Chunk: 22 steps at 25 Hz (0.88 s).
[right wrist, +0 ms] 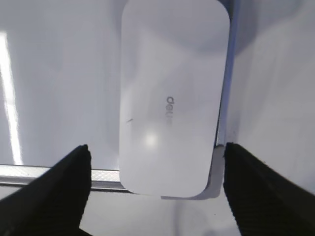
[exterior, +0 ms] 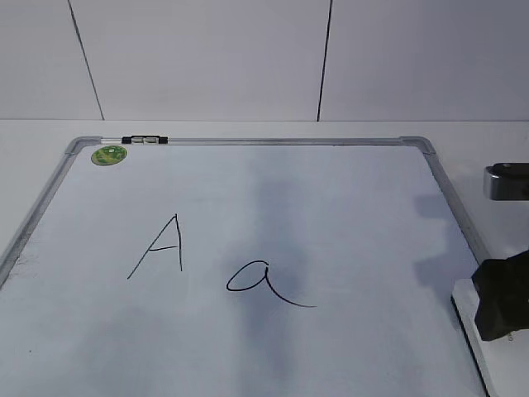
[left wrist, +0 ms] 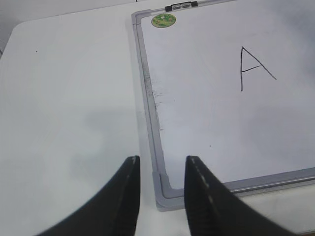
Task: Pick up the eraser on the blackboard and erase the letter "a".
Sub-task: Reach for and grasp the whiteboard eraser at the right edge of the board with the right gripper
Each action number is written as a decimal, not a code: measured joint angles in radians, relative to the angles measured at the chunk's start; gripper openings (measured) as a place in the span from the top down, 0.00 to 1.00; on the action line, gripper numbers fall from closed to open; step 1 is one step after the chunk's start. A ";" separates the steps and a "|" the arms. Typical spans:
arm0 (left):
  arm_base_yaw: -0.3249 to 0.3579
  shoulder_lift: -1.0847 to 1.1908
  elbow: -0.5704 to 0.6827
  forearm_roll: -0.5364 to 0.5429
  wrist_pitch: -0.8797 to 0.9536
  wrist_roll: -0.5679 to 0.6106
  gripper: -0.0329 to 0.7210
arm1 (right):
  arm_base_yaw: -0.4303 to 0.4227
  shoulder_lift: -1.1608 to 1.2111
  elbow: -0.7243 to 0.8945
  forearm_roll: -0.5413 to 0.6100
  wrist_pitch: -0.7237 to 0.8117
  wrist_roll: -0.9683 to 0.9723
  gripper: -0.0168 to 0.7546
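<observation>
The blackboard is a white board with a silver frame lying flat on the table. The letter "a" is written in thin black cursive near its middle. The eraser, a white rounded block with grey lettering, lies on the board's near right corner; its edge also shows in the exterior view. My right gripper is open wide above the eraser's near end, one finger on each side, not touching it. It shows in the exterior view as a dark block. My left gripper is open and empty above the board's near left corner.
A capital "A" is written left of the "a". A round green sticker and a small black-and-white marker sit at the board's far left corner. White table surrounds the board. A wall stands behind.
</observation>
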State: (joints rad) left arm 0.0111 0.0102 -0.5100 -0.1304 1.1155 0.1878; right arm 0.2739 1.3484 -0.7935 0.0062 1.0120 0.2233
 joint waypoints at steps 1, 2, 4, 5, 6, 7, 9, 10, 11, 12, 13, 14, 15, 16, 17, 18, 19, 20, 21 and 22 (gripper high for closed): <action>0.000 0.000 0.000 0.000 0.000 0.000 0.64 | 0.000 0.002 0.000 0.003 -0.014 -0.002 0.12; 0.000 0.000 0.000 0.000 0.000 0.000 0.64 | 0.000 0.002 0.000 0.004 -0.024 -0.003 0.12; 0.000 0.000 0.000 0.000 0.000 0.000 0.64 | 0.000 0.002 0.000 0.005 -0.039 -0.004 0.12; 0.000 0.000 0.000 0.000 0.000 0.000 0.64 | 0.000 0.002 0.000 0.005 -0.043 -0.006 0.12; 0.000 0.000 0.000 0.000 0.000 0.000 0.64 | 0.000 0.004 0.000 0.005 -0.045 -0.006 0.12; 0.000 0.000 0.000 0.000 0.000 0.000 0.64 | 0.000 0.009 0.000 0.005 -0.047 -0.008 0.12; 0.000 0.000 0.000 0.000 0.000 0.000 0.64 | -0.004 0.019 0.000 0.007 -0.047 -0.008 0.12; 0.000 0.000 0.000 0.000 0.000 0.000 0.64 | -0.006 0.023 0.000 0.007 -0.047 -0.008 0.12; 0.000 0.000 0.000 0.000 0.000 0.000 0.65 | -0.011 0.028 0.000 0.007 -0.047 -0.010 0.12; 0.000 0.000 0.000 0.000 0.000 0.000 0.65 | -0.013 0.028 0.000 0.008 -0.050 -0.011 0.12; 0.000 0.000 0.000 0.000 0.000 0.000 0.65 | -0.013 0.028 0.000 0.009 -0.052 -0.013 0.12; 0.000 0.000 0.000 0.000 0.000 0.000 0.65 | -0.015 0.028 0.000 0.009 -0.054 -0.015 0.12; 0.000 0.000 0.000 0.000 0.000 0.000 0.65 | -0.018 0.032 0.000 0.009 -0.054 -0.014 0.12; 0.000 0.000 0.000 0.000 0.000 0.000 0.65 | -0.020 0.037 0.000 0.009 -0.057 -0.015 0.12; 0.000 0.000 0.000 0.000 0.000 0.000 0.65 | -0.027 0.043 0.000 0.009 -0.057 -0.018 0.12; 0.000 0.000 0.000 0.000 0.000 0.000 0.65 | -0.036 0.050 0.000 0.011 -0.057 -0.022 0.12; 0.000 0.000 0.000 0.000 0.000 0.000 0.65 | -0.044 0.055 0.002 0.014 -0.057 -0.029 0.12; 0.000 0.000 0.000 0.000 0.000 0.000 0.65 | -0.054 0.056 0.002 0.021 -0.057 -0.040 0.12; 0.000 0.000 0.000 0.000 0.000 0.000 0.65 | -0.062 0.060 0.002 0.027 -0.057 -0.051 0.12; 0.000 0.000 0.000 0.000 0.000 0.000 0.65 | -0.067 0.060 0.002 0.032 -0.057 -0.058 0.12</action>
State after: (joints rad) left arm 0.0111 0.0102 -0.5100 -0.1304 1.1155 0.1878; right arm 0.2073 1.4086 -0.7916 0.0385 0.9554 0.1654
